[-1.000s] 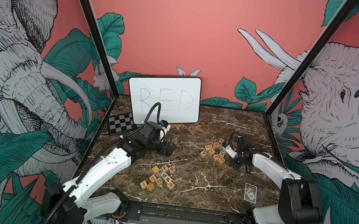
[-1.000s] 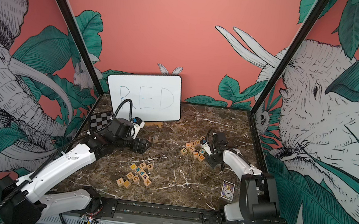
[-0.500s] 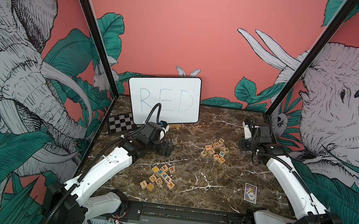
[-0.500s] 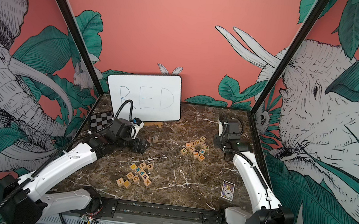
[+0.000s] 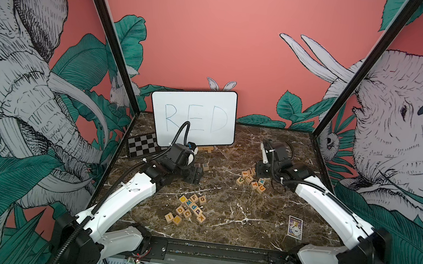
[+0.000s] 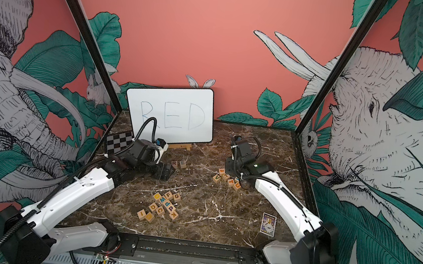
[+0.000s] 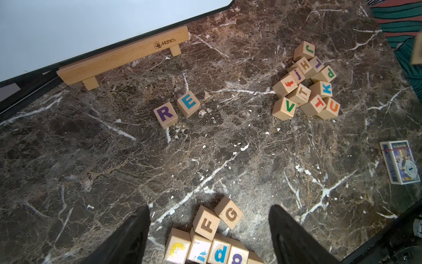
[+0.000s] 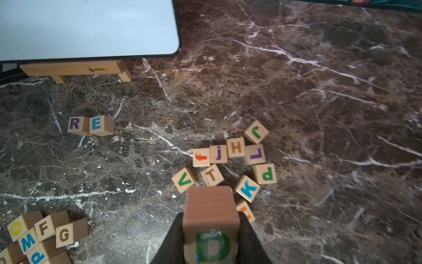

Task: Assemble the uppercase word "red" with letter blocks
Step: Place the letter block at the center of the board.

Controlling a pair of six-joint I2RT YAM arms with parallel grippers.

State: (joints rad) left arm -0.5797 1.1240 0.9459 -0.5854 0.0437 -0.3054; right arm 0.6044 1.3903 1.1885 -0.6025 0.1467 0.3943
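Observation:
The letter blocks R (image 7: 165, 114) and E (image 7: 188, 106) stand side by side on the marble in front of the whiteboard, also seen as R (image 8: 75, 124) and E (image 8: 97, 124). In the top views the pair is tiny, E (image 5: 205, 166). My right gripper (image 8: 211, 240) is shut on a block with a green D (image 8: 212, 248), held above the right pile (image 5: 251, 180). My left gripper (image 7: 210, 230) is open and empty, just left of R and E in a top view (image 5: 194, 176), with blocks F (image 7: 206, 222) and G (image 7: 229, 214) below it.
A whiteboard (image 5: 192, 119) with handwritten RED leans on a wooden stand (image 7: 123, 56) at the back. A checkerboard card (image 5: 142, 145) lies back left and a small card box (image 5: 295, 227) front right. A second block pile (image 5: 188, 208) sits front centre.
My right arm rose from the right pile with the D block, swung to the back right, then came back toward the pile. The left jaws opened a little; the left arm hardly moved.

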